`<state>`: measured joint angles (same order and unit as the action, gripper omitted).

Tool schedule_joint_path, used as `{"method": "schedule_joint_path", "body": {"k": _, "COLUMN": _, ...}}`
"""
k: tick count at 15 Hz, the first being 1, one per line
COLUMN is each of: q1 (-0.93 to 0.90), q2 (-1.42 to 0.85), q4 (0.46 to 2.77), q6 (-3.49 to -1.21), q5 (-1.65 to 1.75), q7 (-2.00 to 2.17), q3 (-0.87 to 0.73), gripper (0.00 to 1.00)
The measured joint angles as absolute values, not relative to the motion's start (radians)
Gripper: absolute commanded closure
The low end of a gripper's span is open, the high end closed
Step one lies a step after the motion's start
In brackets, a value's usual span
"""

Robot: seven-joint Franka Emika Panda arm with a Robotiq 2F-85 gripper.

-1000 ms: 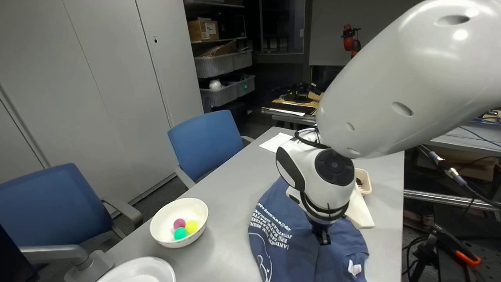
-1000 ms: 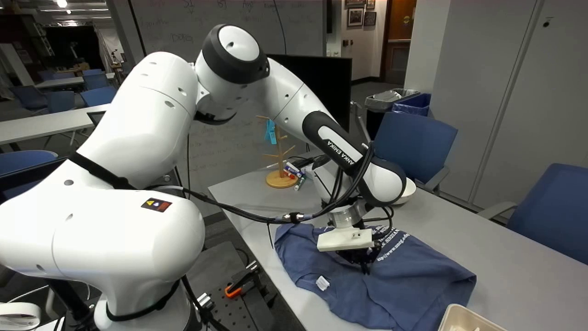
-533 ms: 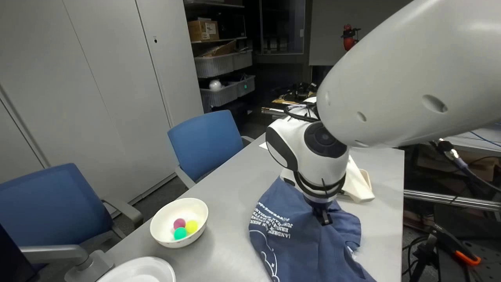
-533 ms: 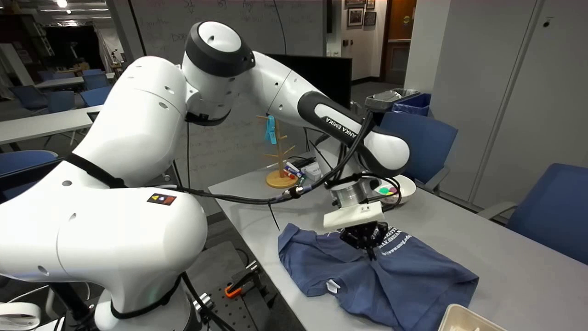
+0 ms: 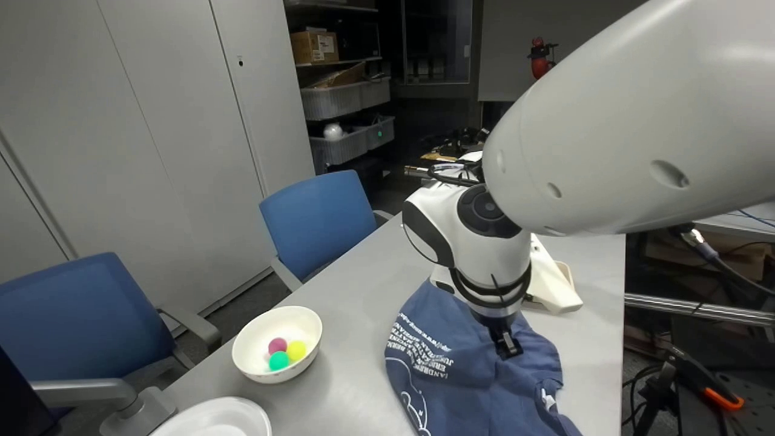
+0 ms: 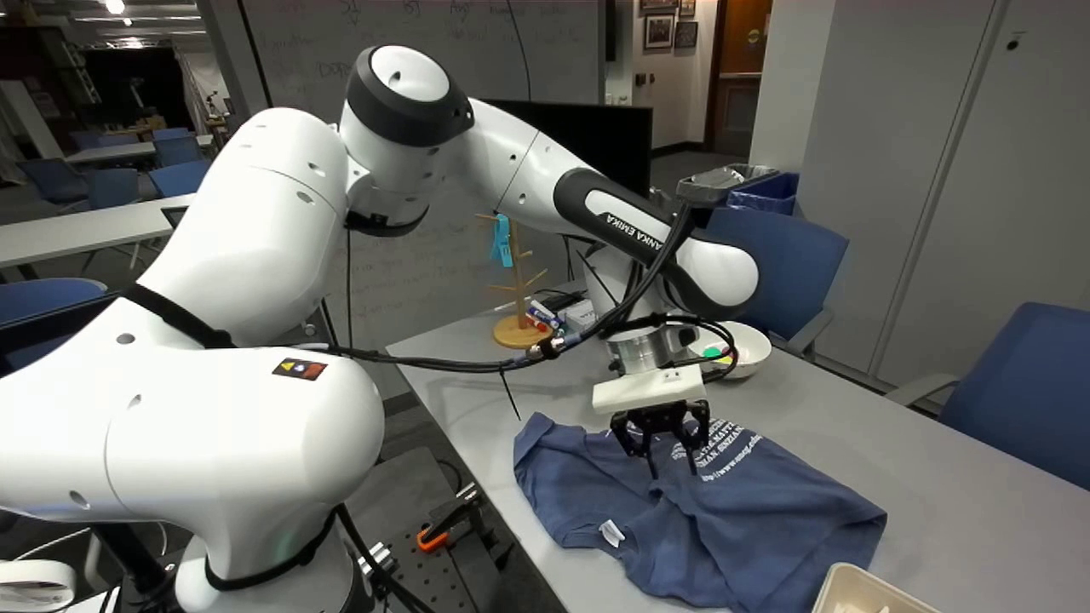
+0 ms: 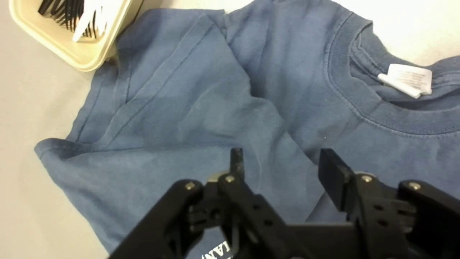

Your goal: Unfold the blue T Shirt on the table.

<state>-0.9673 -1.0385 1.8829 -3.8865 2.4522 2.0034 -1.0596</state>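
blue t-shirt (image 5: 472, 390) on the grey bench (image 5: 357, 327) in an exterior view, wrinkled, with white print (image 5: 419, 352) on the upward side and the dark jaws of the white arm (image 5: 629, 139) directly above. apart from the cloth, a white bowl (image 5: 251, 336) with a pink ball (image 5: 277, 344), a yellow ball (image 5: 296, 350) and a green ball (image 5: 278, 361) inside; lower down, a white plate (image 5: 212, 416), cut off at the border.

in an exterior view, same cloth only partly spread, with a white collar label (image 6: 611, 534) toward a long edge of the bench. jaws parted by a modest gap, pointing down over it, with hold of nothing; cannot tell about contact with the cloth. farther back, a wooden stand (image 6: 519, 294) with a light-blue clip (image 6: 502, 244), and loose markers (image 6: 545, 313) at its foot. at the lower border, a cream tray (image 6: 828, 592); touching the t-shirt or just beside, cannot tell.

in the wrist view, folded cloth beneath the gap, sleeve (image 7: 158, 68) at left, collar (image 7: 359, 102) at upper right; black and white utensils (image 7: 86, 21) in the tray, by the sleeve.
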Motion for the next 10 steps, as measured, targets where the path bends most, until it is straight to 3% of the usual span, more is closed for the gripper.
{"method": "schedule_joint_path", "body": {"k": 2, "q1": -0.96, "q2": -1.046, "q4": 1.883, "q6": -3.887, "q5": 2.452, "q7": 2.007, "q3": -1.052, "gripper": 0.18}}
{"method": "schedule_joint_path", "body": {"k": 4, "q1": -0.952, "q2": -1.059, "q4": 1.883, "q6": -3.887, "q5": 2.45, "q7": 2.011, "q3": -1.049, "gripper": 0.32}}
{"method": "schedule_joint_path", "body": {"k": 6, "q1": -0.941, "q2": -1.073, "q4": 1.883, "q6": -3.884, "q5": 2.449, "q7": 2.011, "q3": -1.046, "gripper": 0.56}}
{"method": "schedule_joint_path", "body": {"k": 8, "q1": -0.927, "q2": -1.087, "q4": 1.883, "q6": -3.879, "q5": 2.449, "q7": 2.011, "q3": -1.043, "gripper": 0.64}}
{"method": "schedule_joint_path", "body": {"k": 10, "q1": -0.912, "q2": -1.097, "q4": 1.883, "q6": -3.868, "q5": 2.449, "q7": 2.01, "q3": -1.039, "gripper": 0.81}}
